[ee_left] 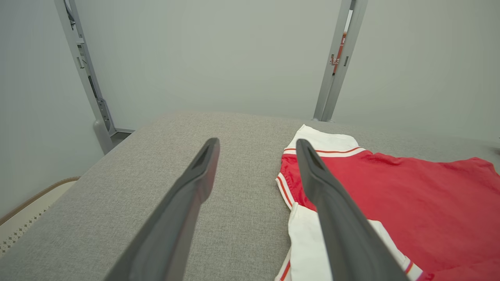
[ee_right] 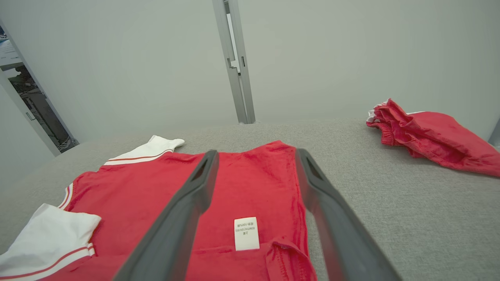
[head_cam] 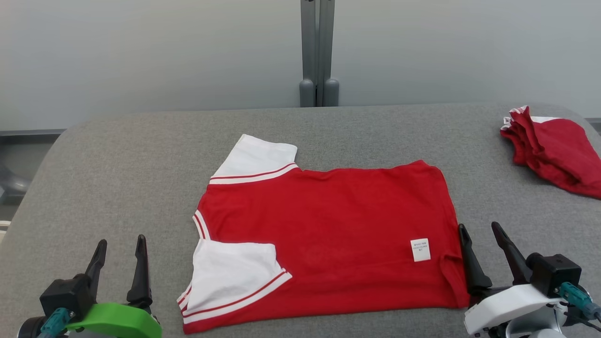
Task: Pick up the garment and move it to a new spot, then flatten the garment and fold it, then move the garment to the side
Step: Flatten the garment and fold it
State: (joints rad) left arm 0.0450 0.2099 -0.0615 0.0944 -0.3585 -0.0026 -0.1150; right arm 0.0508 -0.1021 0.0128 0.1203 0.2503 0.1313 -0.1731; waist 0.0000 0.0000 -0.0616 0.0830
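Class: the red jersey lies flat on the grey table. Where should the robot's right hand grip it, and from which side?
Grip the jersey by its hem beside the label, coming from the robot's right: that edge lies nearest the open right hand, and its fold should offer a lip.

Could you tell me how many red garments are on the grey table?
2: the garment lies flat mid-table; a bunched red pile sits at the far right, partly cut off, possibly holding more.

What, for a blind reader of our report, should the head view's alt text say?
A red garment with white sleeves lies spread flat on a grey table. The open left pincer and open right pincer flank its near edge; a crumpled red cloth sits far right.
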